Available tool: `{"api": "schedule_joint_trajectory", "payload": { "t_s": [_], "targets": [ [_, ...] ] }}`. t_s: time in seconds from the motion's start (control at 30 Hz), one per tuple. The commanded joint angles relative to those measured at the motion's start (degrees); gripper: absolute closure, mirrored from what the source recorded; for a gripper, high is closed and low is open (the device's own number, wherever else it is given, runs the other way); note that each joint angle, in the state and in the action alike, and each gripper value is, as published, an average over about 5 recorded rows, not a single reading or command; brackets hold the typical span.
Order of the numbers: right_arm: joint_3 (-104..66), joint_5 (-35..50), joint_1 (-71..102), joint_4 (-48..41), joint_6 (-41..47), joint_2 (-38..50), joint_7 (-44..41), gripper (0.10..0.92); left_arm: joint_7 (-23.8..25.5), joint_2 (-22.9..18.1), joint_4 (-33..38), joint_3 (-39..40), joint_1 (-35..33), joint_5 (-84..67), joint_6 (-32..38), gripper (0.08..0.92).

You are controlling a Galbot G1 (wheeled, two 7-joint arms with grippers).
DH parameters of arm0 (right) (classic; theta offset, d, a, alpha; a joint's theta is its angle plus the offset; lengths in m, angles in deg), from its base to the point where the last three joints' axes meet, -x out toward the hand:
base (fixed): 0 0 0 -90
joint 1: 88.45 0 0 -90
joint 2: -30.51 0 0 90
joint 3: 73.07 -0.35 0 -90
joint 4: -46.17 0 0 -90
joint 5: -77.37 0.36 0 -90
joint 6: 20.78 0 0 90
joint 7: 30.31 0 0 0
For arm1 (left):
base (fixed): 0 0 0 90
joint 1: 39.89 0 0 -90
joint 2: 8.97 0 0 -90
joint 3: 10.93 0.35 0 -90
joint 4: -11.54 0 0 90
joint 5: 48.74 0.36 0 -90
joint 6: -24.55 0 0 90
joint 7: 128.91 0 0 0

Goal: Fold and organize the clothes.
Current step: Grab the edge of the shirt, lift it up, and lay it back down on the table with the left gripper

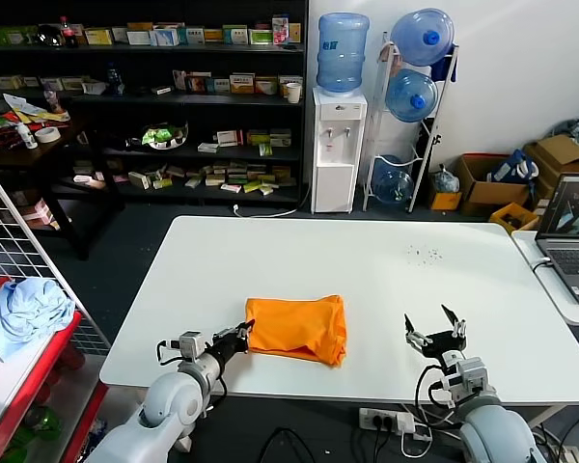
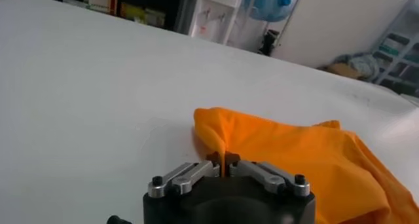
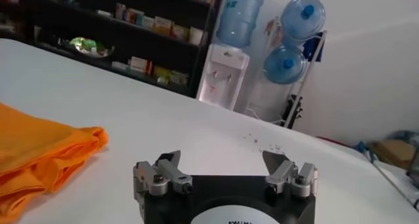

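Note:
The orange T-shirt [image 1: 299,328] lies folded in a compact bundle near the front of the white table [image 1: 367,260]. My left gripper [image 1: 243,336] is at the shirt's left edge and is shut on a pinch of the orange fabric [image 2: 275,153], which rises as a thin fold between the two dark fingertips [image 2: 213,158]. My right gripper [image 1: 436,330] stands open above the table's front right part, well clear of the shirt, with nothing between its fingers. In the right wrist view the shirt [image 3: 39,153] shows off to one side of the open gripper [image 3: 221,160].
A red wire rack [image 1: 19,318] at the left holds a light blue cloth bundle [image 1: 24,309]. A laptop [image 1: 571,236] sits on a side table at the right. Shelves [image 1: 174,96] and a water dispenser [image 1: 338,145] stand behind the table.

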Motion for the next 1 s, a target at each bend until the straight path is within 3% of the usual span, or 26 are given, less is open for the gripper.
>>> {"api": "schedule_joint_trajectory", "payload": {
  "t_s": [0.03,0.3,0.47,0.73,1.0],
  "targets": [
    [0.6,0.3,-1.3,-0.2,0.1,0.0,0.1,0.203,-1.7,5.6,4.1,-4.9,-2.9,0.5,-1.4,0.87],
    [2.0,0.5,-2.9,-0.7,0.1,-0.5,0.1,0.203,-5.5,17.0,2.5,-14.8,-5.6,4.6,-1.9,0.87],
    [2.5,0.7,-3.6,-0.9,0.0,-0.7,0.0,0.203,-5.8,21.1,-1.9,-18.7,-6.3,15.9,0.7,0.87],
    [2.5,1.6,-3.8,-0.9,-0.3,0.1,0.0,0.203,-6.5,24.4,-13.4,-20.9,-3.5,29.5,10.4,0.87],
    [2.7,1.7,-4.0,-1.3,-0.5,0.0,0.0,0.203,-9.9,24.5,-15.9,-20.8,-0.9,39.4,15.7,0.87]
  ]
}}
